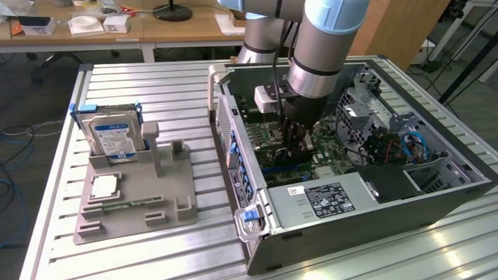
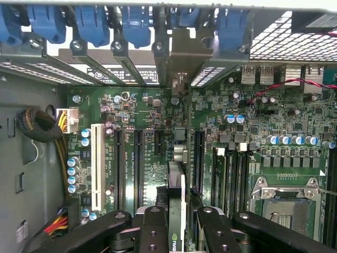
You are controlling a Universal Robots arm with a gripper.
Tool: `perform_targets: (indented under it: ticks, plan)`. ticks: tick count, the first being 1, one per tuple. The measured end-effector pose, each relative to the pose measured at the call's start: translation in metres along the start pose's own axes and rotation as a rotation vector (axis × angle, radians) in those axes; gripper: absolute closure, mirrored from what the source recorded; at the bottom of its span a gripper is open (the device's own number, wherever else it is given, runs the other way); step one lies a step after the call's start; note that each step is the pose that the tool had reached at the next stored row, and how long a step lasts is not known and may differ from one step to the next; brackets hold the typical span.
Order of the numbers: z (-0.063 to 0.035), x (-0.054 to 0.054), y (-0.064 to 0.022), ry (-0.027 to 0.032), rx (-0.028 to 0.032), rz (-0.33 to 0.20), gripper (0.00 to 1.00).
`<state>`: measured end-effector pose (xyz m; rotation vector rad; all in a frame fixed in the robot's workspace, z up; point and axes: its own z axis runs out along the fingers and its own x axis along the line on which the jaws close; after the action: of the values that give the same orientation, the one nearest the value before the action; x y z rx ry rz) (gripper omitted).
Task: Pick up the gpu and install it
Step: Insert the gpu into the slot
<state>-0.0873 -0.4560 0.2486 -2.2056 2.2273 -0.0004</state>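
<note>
Black fingers (image 2: 158,232) of the hand (image 2: 176,226) pinch the gpu (image 2: 176,184) edge-on, upright, over the motherboard (image 2: 142,158) inside the open computer case (image 1: 374,221). Pick-up looks done; seating is left, as the card appears to hover above the expansion slots (image 2: 138,158), bracket toward the rear grille.

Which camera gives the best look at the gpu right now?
The wrist view: the gpu stands edge-on between the gripper fingers, above the motherboard slots. The exterior view has it mostly hidden behind the gripper.
</note>
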Motion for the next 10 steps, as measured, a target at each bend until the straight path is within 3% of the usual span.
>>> perform_targets:
  ticks: [10]
  plan:
    - [0.0,0.0,0.0002,-0.0001,0.0001,0.008,0.74]
